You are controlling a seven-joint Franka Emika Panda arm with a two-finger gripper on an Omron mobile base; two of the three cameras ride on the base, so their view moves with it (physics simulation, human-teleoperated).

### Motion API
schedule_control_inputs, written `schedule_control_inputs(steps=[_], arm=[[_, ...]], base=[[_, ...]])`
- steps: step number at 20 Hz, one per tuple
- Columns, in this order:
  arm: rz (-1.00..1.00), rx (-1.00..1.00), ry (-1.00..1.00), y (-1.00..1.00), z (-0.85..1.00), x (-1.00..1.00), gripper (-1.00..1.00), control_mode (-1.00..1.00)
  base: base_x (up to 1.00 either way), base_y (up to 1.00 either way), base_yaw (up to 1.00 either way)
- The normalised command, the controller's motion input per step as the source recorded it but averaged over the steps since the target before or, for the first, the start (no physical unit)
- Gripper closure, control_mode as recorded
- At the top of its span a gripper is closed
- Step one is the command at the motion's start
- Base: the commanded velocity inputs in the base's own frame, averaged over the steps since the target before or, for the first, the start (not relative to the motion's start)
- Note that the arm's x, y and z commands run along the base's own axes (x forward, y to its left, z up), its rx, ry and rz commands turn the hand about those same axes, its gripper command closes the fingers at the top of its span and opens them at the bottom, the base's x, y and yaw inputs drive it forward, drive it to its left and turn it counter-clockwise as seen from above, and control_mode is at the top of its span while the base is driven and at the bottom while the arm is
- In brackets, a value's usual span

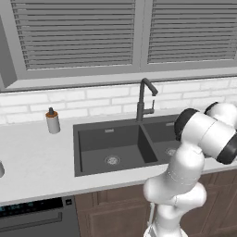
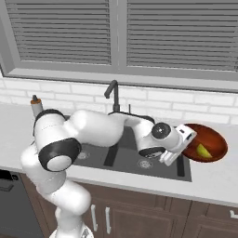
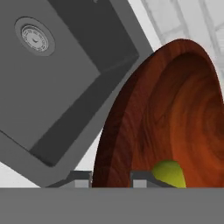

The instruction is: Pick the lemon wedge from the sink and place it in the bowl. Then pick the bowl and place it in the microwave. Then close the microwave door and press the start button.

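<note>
gripper [image 3: 111,178] clamped on the bowl [image 2: 207,142] rim, right of frame; lemon wedge [image 2: 202,150] sitting inside; sink [image 2: 135,162] lower left

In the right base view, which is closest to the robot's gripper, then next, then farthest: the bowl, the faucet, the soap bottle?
1. The bowl: its rim is clamped in the gripper, on the right.
2. The faucet: behind the sink, to the left.
3. The soap bottle: far left on the counter.

A home kitchen: dark double sink [image 1: 115,148] with faucet [image 1: 144,99] set in a pale counter [image 1: 32,162], tiled wall, wooden cabinets [image 1: 120,213] below.
</note>
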Motion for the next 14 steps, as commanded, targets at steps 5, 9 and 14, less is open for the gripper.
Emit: schedule_control_inputs(steps=[5,9,14], arm=[[0.25,-0.06,0.02,0.32,0.80,-0.37,1.00,-1.00],[0.29,-0.03,0.00,0.49,0.71,-0.42,1.00,-1.00],[0.32,0.00,0.00,0.60,0.90,-0.34,1.00,-1.00]], base=[[0.00,0.00,0.00],[0.00,0.00,0.00],[0.00,0.00,0.00]])
